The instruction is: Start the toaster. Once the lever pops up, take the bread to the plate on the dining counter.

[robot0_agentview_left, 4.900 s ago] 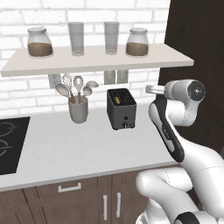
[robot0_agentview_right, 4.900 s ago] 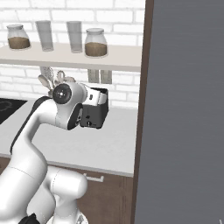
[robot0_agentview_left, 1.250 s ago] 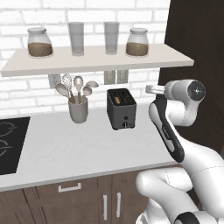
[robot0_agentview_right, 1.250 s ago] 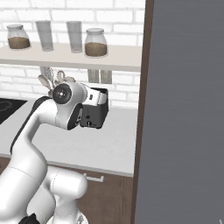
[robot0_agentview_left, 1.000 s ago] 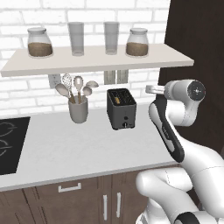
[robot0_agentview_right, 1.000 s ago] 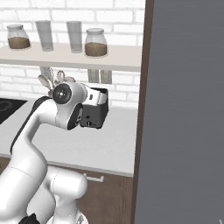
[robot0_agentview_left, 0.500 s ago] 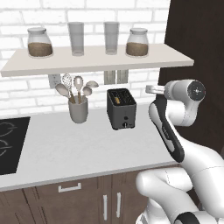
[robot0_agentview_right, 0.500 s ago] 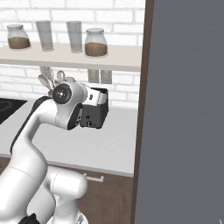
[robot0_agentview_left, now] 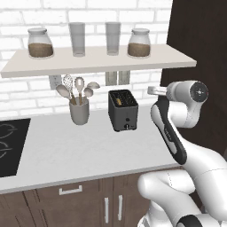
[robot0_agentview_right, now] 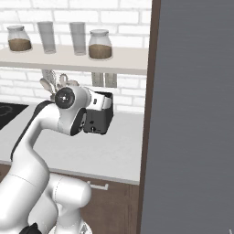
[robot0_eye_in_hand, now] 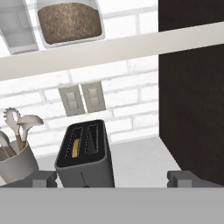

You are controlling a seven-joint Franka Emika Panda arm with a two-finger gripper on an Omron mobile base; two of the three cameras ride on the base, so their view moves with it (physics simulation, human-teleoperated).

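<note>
The tool [robot0_eye_in_hand: 112, 178] hangs with its jaws spread wide and empty. Ahead of it and lower stands the toaster [robot0_eye_in_hand: 85, 154] on the counter [robot0_agentview_left: 66, 150], bread [robot0_eye_in_hand: 76, 147] in one slot. Starting it looks done; next, the tool must wait for its lever to pop up.

Base views flank the arm — all three face the toaster [robot0_agentview_left: 123, 110].

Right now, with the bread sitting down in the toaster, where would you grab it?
Probably by the bread's top edge, coming straight down from above: it stands upright in the left slot of the toaster, so the walls cover its faces.
</note>
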